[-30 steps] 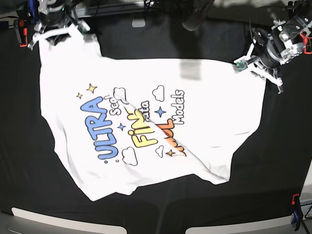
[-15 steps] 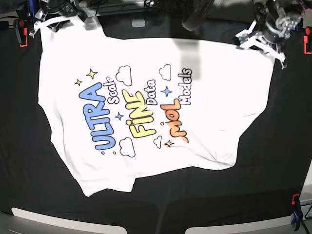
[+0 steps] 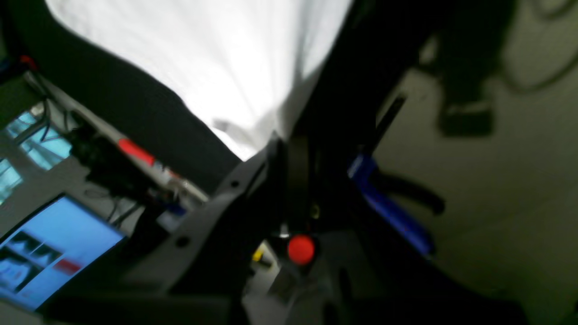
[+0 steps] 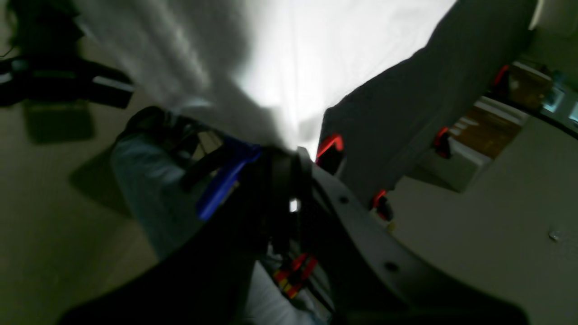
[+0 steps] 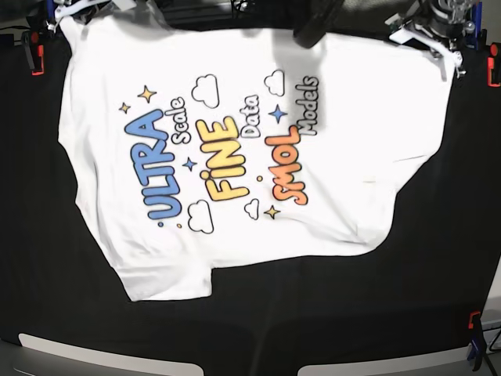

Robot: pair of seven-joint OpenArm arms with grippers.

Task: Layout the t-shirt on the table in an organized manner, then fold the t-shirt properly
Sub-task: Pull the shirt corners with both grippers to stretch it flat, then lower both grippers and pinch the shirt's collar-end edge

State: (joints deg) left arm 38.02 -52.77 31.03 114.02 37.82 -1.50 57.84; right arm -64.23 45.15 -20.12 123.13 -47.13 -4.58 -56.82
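Note:
The white t-shirt (image 5: 235, 157) lies print-up on the black table (image 5: 438, 258), its blue, yellow and orange lettering fully showing. Its far corners are lifted at the table's back edge. My left gripper (image 5: 429, 35), at the top right of the base view, is shut on the shirt's far right corner. My right gripper (image 5: 78, 8), at the top left, is shut on the far left corner. In the left wrist view the cloth (image 3: 216, 58) narrows into the shut gripper (image 3: 281, 145). In the right wrist view the cloth (image 4: 325, 54) runs into the shut gripper (image 4: 294, 153).
Orange clamps (image 5: 33, 53) (image 5: 493, 72) hold the black cloth at the far corners. Another clamp (image 5: 474, 337) sits at the near right. A dark object (image 5: 313, 23) overhangs the back centre. Pale panels (image 5: 102, 356) line the front edge. A lit screen (image 3: 49, 243) stands beyond the table.
Both grippers have drawn the shirt toward the far edge. The diagonal fold across the lettering has opened out and the print now lies flat.

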